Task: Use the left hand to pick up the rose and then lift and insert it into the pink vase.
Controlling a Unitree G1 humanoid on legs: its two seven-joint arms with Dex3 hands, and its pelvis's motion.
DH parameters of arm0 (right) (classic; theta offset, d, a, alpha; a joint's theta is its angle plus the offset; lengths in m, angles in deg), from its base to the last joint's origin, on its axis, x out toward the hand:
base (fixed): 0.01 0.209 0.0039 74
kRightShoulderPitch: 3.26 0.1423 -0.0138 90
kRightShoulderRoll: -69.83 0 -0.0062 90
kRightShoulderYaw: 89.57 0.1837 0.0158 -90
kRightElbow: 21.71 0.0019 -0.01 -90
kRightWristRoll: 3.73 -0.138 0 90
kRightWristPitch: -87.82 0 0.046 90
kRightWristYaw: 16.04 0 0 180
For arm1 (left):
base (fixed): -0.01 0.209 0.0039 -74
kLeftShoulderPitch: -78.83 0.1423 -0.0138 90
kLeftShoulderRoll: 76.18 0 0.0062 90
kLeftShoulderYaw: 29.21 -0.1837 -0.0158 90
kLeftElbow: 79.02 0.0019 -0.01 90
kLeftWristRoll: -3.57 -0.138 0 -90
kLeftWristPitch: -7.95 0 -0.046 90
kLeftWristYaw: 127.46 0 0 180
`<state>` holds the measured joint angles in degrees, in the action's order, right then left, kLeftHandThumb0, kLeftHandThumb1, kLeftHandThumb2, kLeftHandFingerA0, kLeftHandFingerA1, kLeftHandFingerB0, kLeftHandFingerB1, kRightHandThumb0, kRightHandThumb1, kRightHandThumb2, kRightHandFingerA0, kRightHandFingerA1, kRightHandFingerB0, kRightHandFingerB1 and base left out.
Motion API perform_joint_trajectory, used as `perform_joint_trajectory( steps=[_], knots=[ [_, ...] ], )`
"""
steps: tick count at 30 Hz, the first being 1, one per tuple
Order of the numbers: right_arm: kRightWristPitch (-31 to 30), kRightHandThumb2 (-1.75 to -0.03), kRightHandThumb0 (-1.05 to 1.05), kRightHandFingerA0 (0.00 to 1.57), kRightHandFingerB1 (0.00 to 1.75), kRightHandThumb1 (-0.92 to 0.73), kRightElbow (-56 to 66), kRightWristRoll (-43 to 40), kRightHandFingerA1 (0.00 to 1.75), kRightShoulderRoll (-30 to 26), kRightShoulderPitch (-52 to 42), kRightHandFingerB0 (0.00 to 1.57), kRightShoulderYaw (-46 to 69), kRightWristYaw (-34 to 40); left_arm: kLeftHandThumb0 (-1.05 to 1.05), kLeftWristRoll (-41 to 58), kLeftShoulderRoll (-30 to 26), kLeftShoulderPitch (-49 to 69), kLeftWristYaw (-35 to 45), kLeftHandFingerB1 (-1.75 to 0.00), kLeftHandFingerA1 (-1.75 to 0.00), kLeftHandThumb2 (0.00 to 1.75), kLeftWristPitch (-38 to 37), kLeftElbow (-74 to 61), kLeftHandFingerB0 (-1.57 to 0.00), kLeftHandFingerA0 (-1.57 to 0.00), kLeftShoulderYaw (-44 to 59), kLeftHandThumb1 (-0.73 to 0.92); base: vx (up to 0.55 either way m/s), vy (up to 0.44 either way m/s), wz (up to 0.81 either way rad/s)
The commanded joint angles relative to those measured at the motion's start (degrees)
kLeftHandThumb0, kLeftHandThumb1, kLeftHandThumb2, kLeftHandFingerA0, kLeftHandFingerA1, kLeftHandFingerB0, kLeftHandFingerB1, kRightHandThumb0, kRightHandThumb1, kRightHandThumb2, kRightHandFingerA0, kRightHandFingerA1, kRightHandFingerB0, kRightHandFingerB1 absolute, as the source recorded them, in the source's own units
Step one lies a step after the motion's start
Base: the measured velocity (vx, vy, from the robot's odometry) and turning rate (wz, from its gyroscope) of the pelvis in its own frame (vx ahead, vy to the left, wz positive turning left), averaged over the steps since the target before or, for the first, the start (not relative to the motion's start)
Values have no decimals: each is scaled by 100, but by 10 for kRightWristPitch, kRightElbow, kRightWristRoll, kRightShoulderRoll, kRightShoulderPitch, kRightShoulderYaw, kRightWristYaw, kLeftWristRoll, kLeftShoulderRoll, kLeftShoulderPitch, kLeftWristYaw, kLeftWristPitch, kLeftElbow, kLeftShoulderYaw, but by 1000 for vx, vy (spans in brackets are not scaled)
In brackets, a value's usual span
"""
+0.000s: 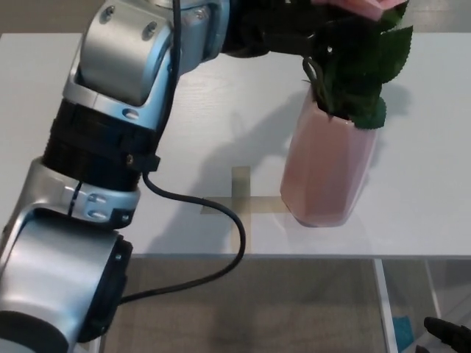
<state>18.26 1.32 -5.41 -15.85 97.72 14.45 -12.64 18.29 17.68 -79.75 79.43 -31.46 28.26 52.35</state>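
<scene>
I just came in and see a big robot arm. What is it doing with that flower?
The robot's left arm reaches across the white table to the pink vase. Its left hand is up at the vase's mouth, with the rose there: the green leaves sit right on the rim and a bit of pink bloom shows at the top edge. The hand is too dark and cut off to tell if it is holding the stem. The vase stands upright beside a tape cross.
</scene>
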Motion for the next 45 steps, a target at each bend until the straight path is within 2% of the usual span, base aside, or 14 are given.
perform_joint_trajectory(
  steps=[1, 12, 24, 31, 35, 36, 45],
  knots=[
    [-3, -58, -21, 65, 50, -61, -1, -4, 53, 4, -4, 59, -1, 2, -78, 1, -17, -18, 66, 0, 0, 55, -37, 14, 0, 0, -9, 46, 0, 0, 0],
    [-4, -58, -22, 66, 50, -61, -3, -2, 53, 2, -4, 61, -3, 4, -79, -27, -65, -61, 140, 0, 0, 56, -64, 35, 0, 0, -57, 46, 0, 0, 0],
    [-5, -58, -22, 66, 50, -61, -2, -6, 53, 3, -1, 61, -1, -2, -82, -102, -126, -111, 220, 0, 0, 59, -150, 53, 0, 0, -155, 41, 0, 0, 0],
    [-2, -57, -22, 67, 50, -61, -2, -7, 53, 1, -2, 61, -1, -6, -84, -121, -140, -113, 242, 0, 0, 60, -154, 78, 0, 0, -164, 41, 0, 0, 0],
    [-2, -57, -22, 67, 50, -61, -2, -5, 53, 1, -1, 62, -2, -2, -77, -134, -144, -123, 263, -1, 0, 56, -161, 98, 0, 0, -170, 40, 0, 0, 0],
    [-2, -57, -22, 67, 50, -61, -2, -4, 53, 1, 0, 62, -3, -2, -64, -137, -146, -125, 266, -3, 0, 77, -159, 96, 0, 0, -172, 40, 0, 0, 0],
    [-5, -57, -22, 68, 50, -62, -3, -5, 53, 2, 1, 63, -2, -2, -65, -160, -153, -120, 274, -1, 0, 79, -141, 87, 0, 0, -173, 40, 0, 0, 0]
  ],
)
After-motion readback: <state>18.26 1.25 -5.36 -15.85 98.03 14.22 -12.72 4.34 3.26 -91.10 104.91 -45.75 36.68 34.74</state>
